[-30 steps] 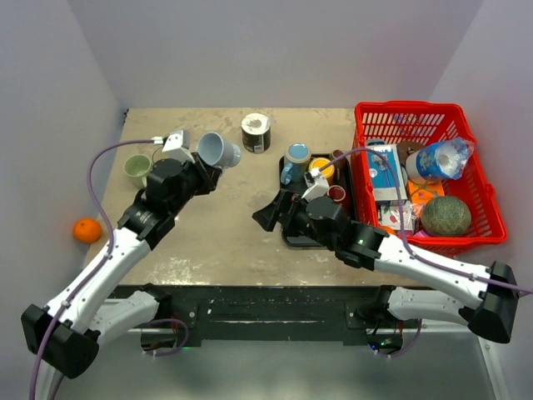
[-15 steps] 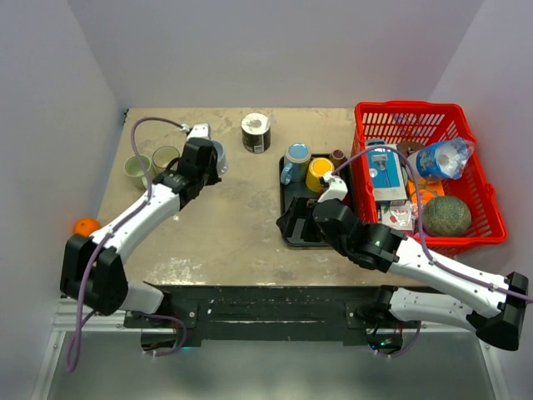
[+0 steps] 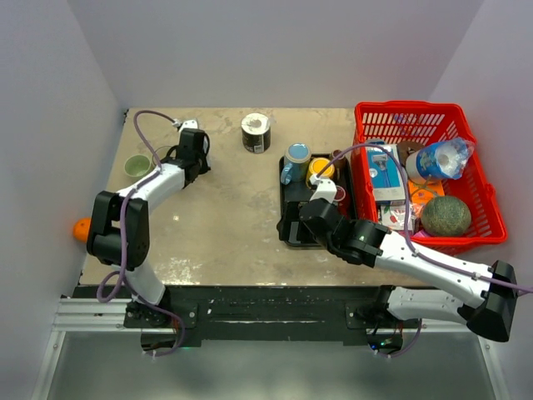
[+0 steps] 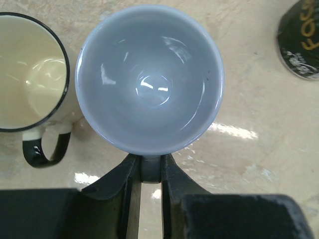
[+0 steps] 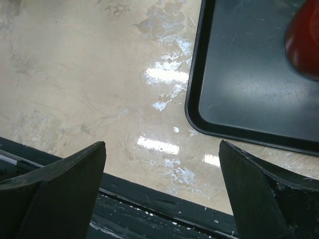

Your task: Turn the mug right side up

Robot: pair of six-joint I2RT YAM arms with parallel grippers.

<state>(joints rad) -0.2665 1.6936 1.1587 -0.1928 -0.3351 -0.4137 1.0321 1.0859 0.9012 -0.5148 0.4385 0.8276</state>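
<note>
The pale grey-blue mug (image 4: 149, 79) is upright, mouth up, at the far left part of the desk (image 4: 259, 149) — its handle is clamped between the fingers of the left tool (image 4: 150, 167). Just beside it, on its left, sits a cream mug (image 4: 25, 74) with a black rim and handle. The right tool (image 5: 159, 179) hangs with its fingers wide apart over bare desk, by a corner of the black tray (image 5: 249, 99)

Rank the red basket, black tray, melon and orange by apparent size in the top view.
1. red basket
2. black tray
3. melon
4. orange, partly hidden, yet plainly smallest
</note>
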